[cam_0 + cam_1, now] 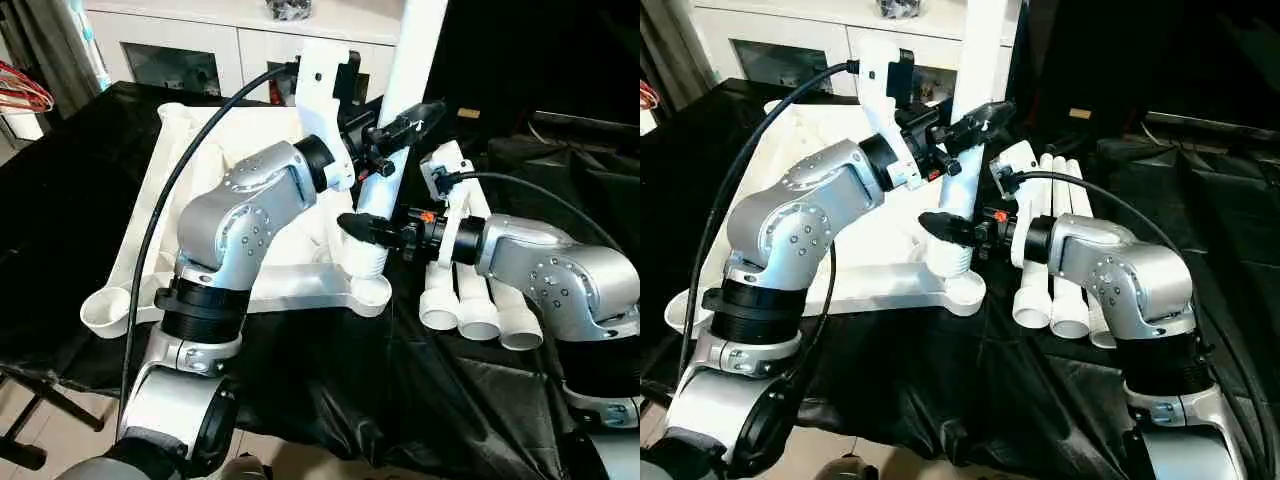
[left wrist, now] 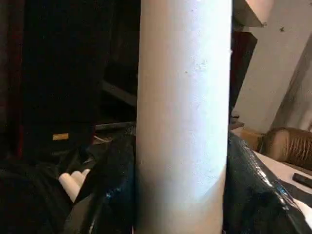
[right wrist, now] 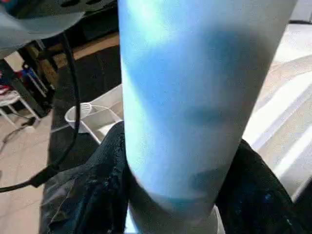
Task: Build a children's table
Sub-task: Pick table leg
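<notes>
The white tabletop (image 1: 250, 140) lies upside down on the black-draped surface (image 1: 330, 400), filling the centre-left of the frame, its round corner sockets along the near edge. A white leg (image 1: 415, 60) stands upright in the near-right socket (image 1: 368, 290), rising past the top edge at centre. The left end effector (image 1: 392, 135) is clamped on this leg at upper centre, its black fingers on either side of the tube. The right end effector (image 1: 372, 230) grips the same leg lower down, just above the socket. Three spare legs (image 1: 478, 300) lie side by side at centre right, beside the tabletop. A white cabinet (image 1: 240, 40) stands at the upper left.
</notes>
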{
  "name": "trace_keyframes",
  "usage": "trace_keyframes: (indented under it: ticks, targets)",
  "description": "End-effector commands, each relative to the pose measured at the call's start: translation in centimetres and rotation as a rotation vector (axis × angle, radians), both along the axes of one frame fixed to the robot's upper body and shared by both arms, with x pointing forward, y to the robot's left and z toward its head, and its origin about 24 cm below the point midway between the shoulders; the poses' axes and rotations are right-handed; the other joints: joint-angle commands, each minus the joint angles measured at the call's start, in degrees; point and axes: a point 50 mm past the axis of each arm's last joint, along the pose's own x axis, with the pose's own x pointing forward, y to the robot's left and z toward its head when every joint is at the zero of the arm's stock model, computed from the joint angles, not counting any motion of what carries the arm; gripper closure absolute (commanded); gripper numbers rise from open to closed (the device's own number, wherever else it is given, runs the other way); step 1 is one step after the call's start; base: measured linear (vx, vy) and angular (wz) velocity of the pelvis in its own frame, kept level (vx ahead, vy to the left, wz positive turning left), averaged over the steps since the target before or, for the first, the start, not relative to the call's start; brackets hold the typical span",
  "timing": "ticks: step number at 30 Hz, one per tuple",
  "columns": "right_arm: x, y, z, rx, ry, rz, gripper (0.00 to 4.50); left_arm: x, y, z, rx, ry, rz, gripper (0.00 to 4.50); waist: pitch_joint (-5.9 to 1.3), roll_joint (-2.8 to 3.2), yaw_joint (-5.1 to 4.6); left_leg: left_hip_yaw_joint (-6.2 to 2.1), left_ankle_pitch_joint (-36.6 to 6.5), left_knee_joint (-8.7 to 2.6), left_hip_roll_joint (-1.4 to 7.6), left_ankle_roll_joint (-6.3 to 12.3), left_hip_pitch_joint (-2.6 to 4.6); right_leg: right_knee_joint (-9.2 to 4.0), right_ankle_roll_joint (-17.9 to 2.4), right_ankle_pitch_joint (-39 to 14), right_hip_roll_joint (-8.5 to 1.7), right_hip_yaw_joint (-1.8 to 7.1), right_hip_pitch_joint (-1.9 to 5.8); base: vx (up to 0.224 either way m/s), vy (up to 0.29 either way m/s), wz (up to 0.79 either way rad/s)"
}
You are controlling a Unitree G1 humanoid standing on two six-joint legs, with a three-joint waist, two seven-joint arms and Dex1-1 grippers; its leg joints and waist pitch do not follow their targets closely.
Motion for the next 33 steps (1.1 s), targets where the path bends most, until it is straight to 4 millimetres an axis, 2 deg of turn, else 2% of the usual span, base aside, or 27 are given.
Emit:
trace_keyframes:
  ticks: [1,2,9,24,26,29,30,31,33]
  targets:
    - [0.14,-0.19,0.28,-0.015,-0.043,-0.012,2.61,-0.05,-0.27,0.79,-0.007,-0.018,-0.012,2.6,-4.79,0.08,0.18,-0.33,-4.29,-3.75,1.9,-0.23,0.5,-3.91,-9.97,-7.53,-4.49,2.69,4.19,0.0,0.0,0.0]
    - [0.19,-0.17,0.25,0.001,-0.03,-0.009,2.05,-0.12,-0.31,0.85,-0.01,-0.02,-0.019,2.6,-4.81,0.03,0.16,-0.33,-4.15,-3.74,1.93,-0.15,0.54,-3.89,-10.01,-7.3,-4.48,2.69,4.14,0.0,0.0,0.0]
    - [0.25,-0.17,0.26,-0.003,-0.03,-0.008,1.46,-0.5,-0.48,0.83,-0.008,-0.027,-0.055,2.66,-4.83,0.08,0.15,-0.32,-3.61,-3.68,1.92,0.23,0.5,-3.75,-10.48,-6.25,-4.43,2.68,4.16,0.0,0.0,0.0]
    - [-0.21,0.06,-0.03,-0.007,-0.012,0.033,1.46,-0.97,-0.74,0.65,0.006,-0.036,-0.103,2.66,-4.8,0.06,0.14,-0.31,-3.92,-3.71,1.92,0.22,0.48,-3.8,-10.42,-6.81,-4.43,2.69,4.19,0.0,0.0,0.0]
    - [-0.21,0.06,-0.04,-0.008,-0.012,0.033,1.81,-0.98,-0.73,0.63,0.009,-0.037,-0.105,2.66,-4.79,0.11,0.14,-0.32,-4.02,-3.72,1.94,0.23,0.54,-3.81,-10.43,-6.82,-4.43,2.67,4.14,0.0,0.0,0.0]
    - [-0.23,0.04,-0.04,-0.008,-0.012,0.034,1.95,-1.01,-0.74,0.6,0.012,-0.038,-0.108,2.66,-4.82,0.04,0.15,-0.29,-3.99,-3.68,1.88,0.22,0.5,-3.81,-10.35,-6.91,-4.43,2.68,4.21,0.0,0.0,0.0]
    - [-0.23,0.04,-0.04,-0.008,-0.012,0.034,2.22,-1.01,-0.74,0.6,0.012,-0.038,-0.109,2.66,-4.84,0.06,0.17,-0.31,-3.86,-3.68,1.9,0.26,0.5,-3.76,-10.37,-6.75,-4.43,2.68,4.22,0.0,0.0,0.0]
    - [-0.24,0.03,-0.05,-0.01,-0.012,0.035,2.22,-1.02,-0.74,0.56,0.016,-0.04,-0.112,2.66,-4.86,0.2,0.19,-0.34,-3.62,-3.68,1.92,0.29,0.47,-3.72,-10.42,-6.41,-4.45,2.68,4.21,0.0,0.0,0.0]
    - [-0.24,0.02,-0.05,-0.011,-0.012,0.035,2.27,-1.02,-0.74,0.54,0.018,-0.04,-0.113,2.66,-4.86,0.1,0.17,-0.32,-3.57,-3.67,1.89,0.32,0.46,-3.7,-10.49,-6.09,-4.42,2.68,4.24,0.0,0.0,0.0]
